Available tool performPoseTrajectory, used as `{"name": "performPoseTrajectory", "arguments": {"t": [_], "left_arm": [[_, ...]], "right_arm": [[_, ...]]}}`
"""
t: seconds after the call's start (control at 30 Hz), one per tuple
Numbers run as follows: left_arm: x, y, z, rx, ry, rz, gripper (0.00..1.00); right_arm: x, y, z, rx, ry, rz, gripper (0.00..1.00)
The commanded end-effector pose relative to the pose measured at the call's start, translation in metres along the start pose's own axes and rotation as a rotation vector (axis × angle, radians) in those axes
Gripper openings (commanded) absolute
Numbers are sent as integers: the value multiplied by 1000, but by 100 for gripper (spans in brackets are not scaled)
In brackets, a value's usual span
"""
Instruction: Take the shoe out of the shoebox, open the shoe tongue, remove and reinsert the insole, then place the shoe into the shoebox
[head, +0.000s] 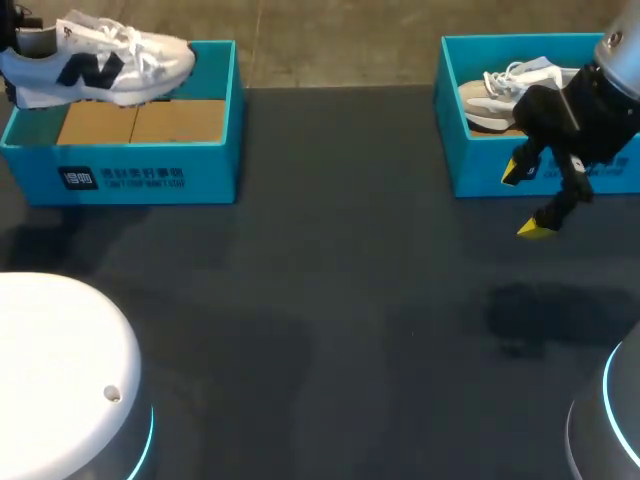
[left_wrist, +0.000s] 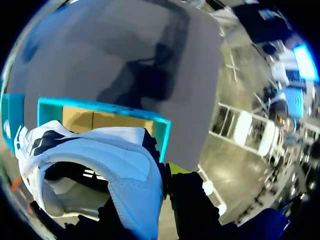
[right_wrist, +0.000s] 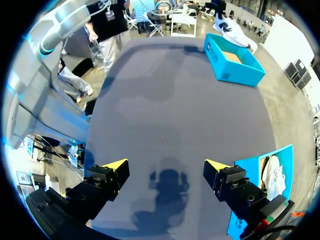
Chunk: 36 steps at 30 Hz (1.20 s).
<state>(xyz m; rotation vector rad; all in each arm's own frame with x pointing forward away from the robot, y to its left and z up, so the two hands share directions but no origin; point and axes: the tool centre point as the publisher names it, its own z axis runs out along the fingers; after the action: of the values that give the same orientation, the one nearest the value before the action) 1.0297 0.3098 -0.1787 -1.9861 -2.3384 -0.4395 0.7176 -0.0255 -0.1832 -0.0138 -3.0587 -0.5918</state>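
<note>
Table (head: 330, 300): dark grey top, bearing two boxes at its far edge. Left shoebox (head: 140, 175): teal, open, standing at the far left; bare brown cardboard floor showing inside. Right shoebox (head: 480, 165): teal, open, at the far right, well apart from the first; holds a pale shoe (head: 500, 95) with white laces, lying inside. White shoe (head: 100, 62): the task's item, with a dark side mark and white laces, held level in the air above the far part of the left shoebox, toe toward the table's middle, heel toward the left edge. Left gripper (left_wrist: 160, 175): clamped on the white shoe at the heel; one yellow tip shows just beside the heel's outer side, and the other finger is hidden by the shoe. Right gripper (head: 524, 200): hangs above the table just in front of the right shoebox, fingers spread wide, nothing between them, only the table's surface and the gripper's own shadow beneath.
</note>
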Motion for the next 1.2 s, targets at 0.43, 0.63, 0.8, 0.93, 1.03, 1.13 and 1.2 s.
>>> {"name": "performPoseTrajectory", "arguments": {"t": [0.43, 0.63, 0.8, 0.93, 1.03, 1.13, 1.2], "left_arm": [[2, 14, 3, 23, -18, 113, 0], [-2, 26, 24, 62, -15, 142, 0], [-8, 35, 45, 97, -51, 133, 0], [-14, 38, 60, 99, -84, 135, 0], [-21, 36, 72, 111, -86, 163, 0], [-25, 34, 85, 123, -91, 169, 0], [-28, 31, 94, 125, -89, 170, 0]], "right_arm": [[-1, 1, 1, 3, 0, 1, 100], [-1, 1, 1, 3, 0, 1, 100], [-1, 1, 1, 3, 0, 1, 100], [-1, 1, 1, 3, 0, 1, 100], [-1, 1, 1, 3, 0, 1, 100], [-1, 1, 1, 3, 0, 1, 100], [-1, 1, 1, 3, 0, 1, 100]]}}
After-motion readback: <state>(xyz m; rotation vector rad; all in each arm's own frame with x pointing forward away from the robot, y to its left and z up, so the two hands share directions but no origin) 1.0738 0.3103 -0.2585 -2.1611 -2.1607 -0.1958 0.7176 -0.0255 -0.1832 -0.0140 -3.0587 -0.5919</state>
